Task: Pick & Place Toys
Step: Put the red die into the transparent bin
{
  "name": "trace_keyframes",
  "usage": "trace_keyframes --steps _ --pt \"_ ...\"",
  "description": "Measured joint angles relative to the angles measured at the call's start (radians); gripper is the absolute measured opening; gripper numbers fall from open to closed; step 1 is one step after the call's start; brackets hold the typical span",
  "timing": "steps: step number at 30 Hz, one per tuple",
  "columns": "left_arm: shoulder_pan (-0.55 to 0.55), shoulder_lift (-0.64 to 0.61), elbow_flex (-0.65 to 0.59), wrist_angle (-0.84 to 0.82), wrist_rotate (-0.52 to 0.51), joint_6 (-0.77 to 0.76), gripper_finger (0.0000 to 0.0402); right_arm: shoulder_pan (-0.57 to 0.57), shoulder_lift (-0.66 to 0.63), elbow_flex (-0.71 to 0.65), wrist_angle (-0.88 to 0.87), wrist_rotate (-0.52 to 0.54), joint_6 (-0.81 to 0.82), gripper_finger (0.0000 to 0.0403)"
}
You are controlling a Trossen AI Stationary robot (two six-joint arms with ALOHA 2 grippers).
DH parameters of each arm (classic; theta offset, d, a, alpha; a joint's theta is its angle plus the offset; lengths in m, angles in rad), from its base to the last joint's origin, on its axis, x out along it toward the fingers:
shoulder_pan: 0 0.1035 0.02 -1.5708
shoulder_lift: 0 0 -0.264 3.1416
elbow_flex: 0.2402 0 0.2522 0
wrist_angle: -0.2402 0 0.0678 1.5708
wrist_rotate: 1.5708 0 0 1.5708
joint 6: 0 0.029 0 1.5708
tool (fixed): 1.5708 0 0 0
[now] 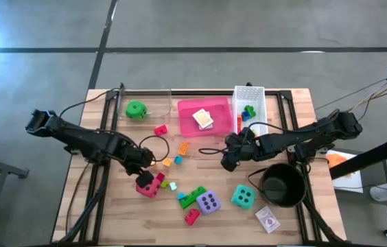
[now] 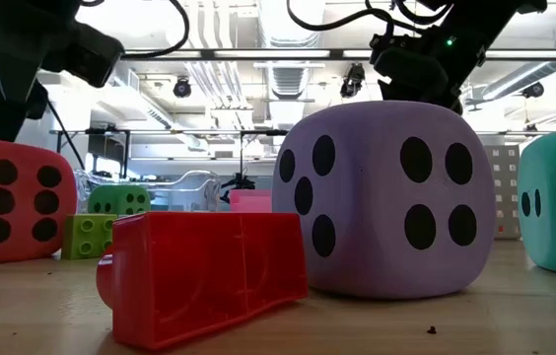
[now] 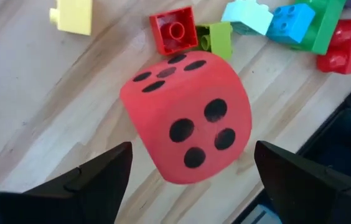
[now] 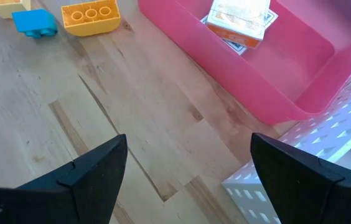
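The left gripper (image 3: 188, 180) hung spread directly over the red soft spotted die (image 3: 188, 115); grasping apparently required descending, then closing.

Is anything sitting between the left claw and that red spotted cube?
No. In the left wrist view the left claw hangs open right over the red die, with only bare wooden table around it; the small bricks lie beyond the die.

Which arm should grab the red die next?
Left. The left gripper hangs open right over the red die, fingers either side of it. The right gripper is open too, but sits across the table near the pink tray.
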Motion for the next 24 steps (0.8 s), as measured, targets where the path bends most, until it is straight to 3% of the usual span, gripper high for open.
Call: trace_keyframes --steps 12,19,24 --pt "-0.026 0.001 -0.050 -0.020 -0.031 -0.030 0.0345 0.000 0.000 0.000 0.000 0.000 0.000 0.0334" --pt "-0.047 0.001 -0.054 -0.014 -0.074 -0.051 0.0396 0.000 0.000 0.000 0.000 0.000 0.000 0.0334" --pt "-0.046 0.001 -0.063 0.012 -0.095 -0.084 0.0371 0.000 0.000 0.000 0.002 0.000 0.000 0.0334"
